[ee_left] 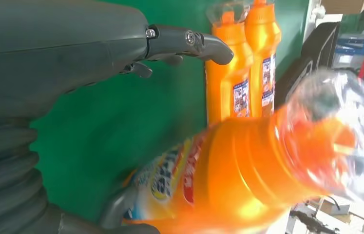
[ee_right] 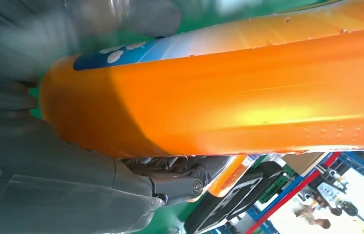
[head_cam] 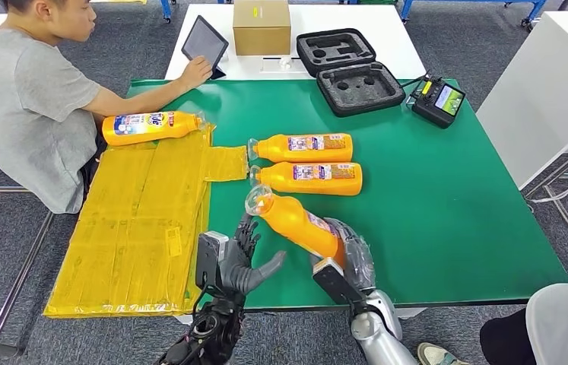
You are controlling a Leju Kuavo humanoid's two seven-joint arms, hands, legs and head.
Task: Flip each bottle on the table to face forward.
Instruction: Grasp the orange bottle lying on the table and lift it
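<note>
- My right hand (head_cam: pixel 349 255) grasps the base end of an orange bottle (head_cam: pixel 296 222), lifted off the green table (head_cam: pixel 448 205) near its front edge.
- The bottle's long axis runs from my right hand up and away to the left; its clear cap (head_cam: pixel 256 200) ends just short of the nearer of two bottles lying on the table.
- My left hand (head_cam: pixel 246 262) hangs released beside the bottle, fingers apart, holding nothing. It sits just left of the bottle's middle, close but apart from it as far as I can tell.
- So the bottle lies to the right of my left hand and inside my right; the right is the one to turn it, I judge, with the left near enough to steady the neck.
- In the left wrist view the bottle's label (ee_left: pixel 170 175) is partly turned toward that camera; in the right wrist view I see mostly plain orange side with a sliver of blue label.
- I judge this bottle is mid-flip, not yet set down facing forward.
- Two bottles (head_cam: pixel 307 163) lie side by side in the table's middle, caps pointing left, labels up.
- A fourth bottle (head_cam: pixel 147 126) lies on the yellow sheet (head_cam: pixel 136 228) far left, near a seated person (head_cam: pixel 30 99).
</note>
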